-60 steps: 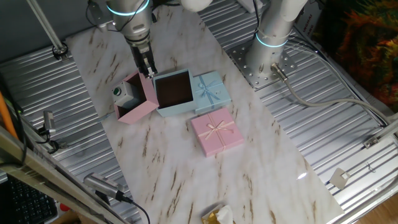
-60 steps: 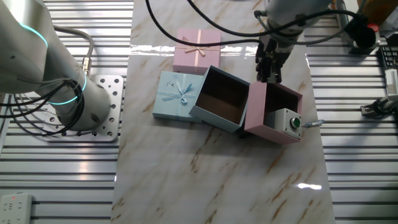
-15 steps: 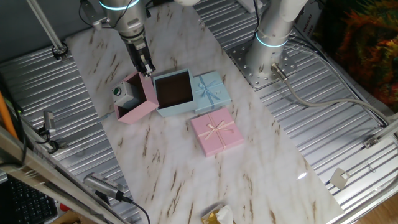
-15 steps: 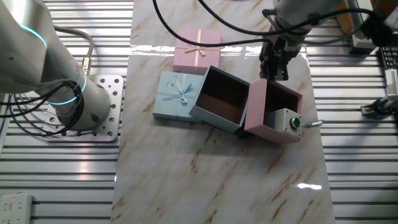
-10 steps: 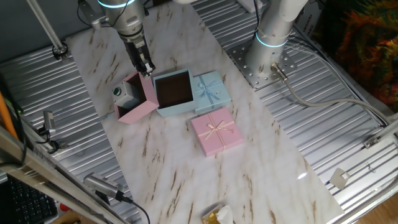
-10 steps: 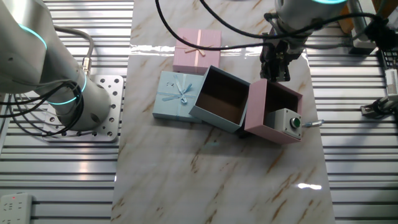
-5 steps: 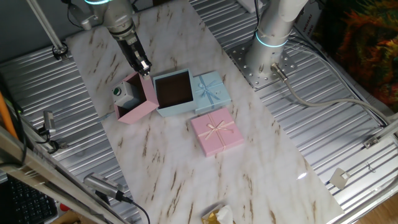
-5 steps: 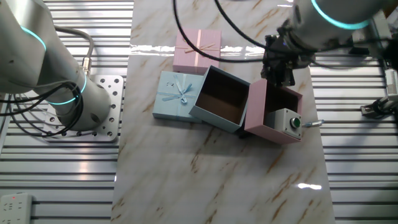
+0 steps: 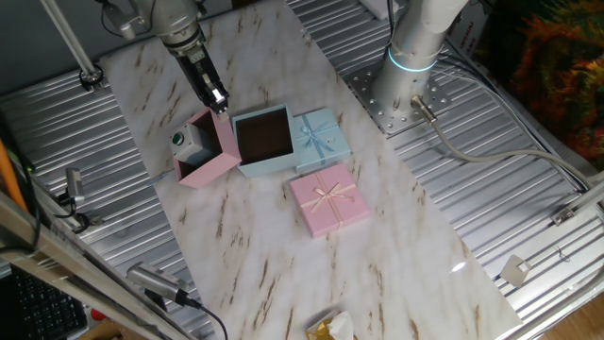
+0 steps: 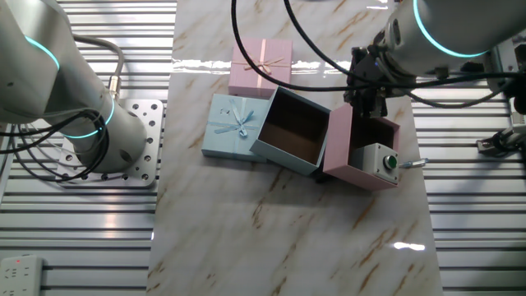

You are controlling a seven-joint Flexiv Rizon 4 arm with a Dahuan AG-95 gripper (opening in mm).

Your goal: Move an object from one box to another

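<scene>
Our gripper [image 10: 367,105] hovers above the pink box's [image 10: 359,148] far edge, holding nothing; its opening we cannot tell. We judge this the approach: the white block [image 10: 382,163] sits inside. Next we must lower, grasp it, then cross to the blue box [image 10: 288,131].

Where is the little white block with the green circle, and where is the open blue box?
Small white block with green circle [image 10: 380,161], the other fixed view, white face.
Open light blue square box [image 9: 263,138], one fixed view, brown lining.
</scene>
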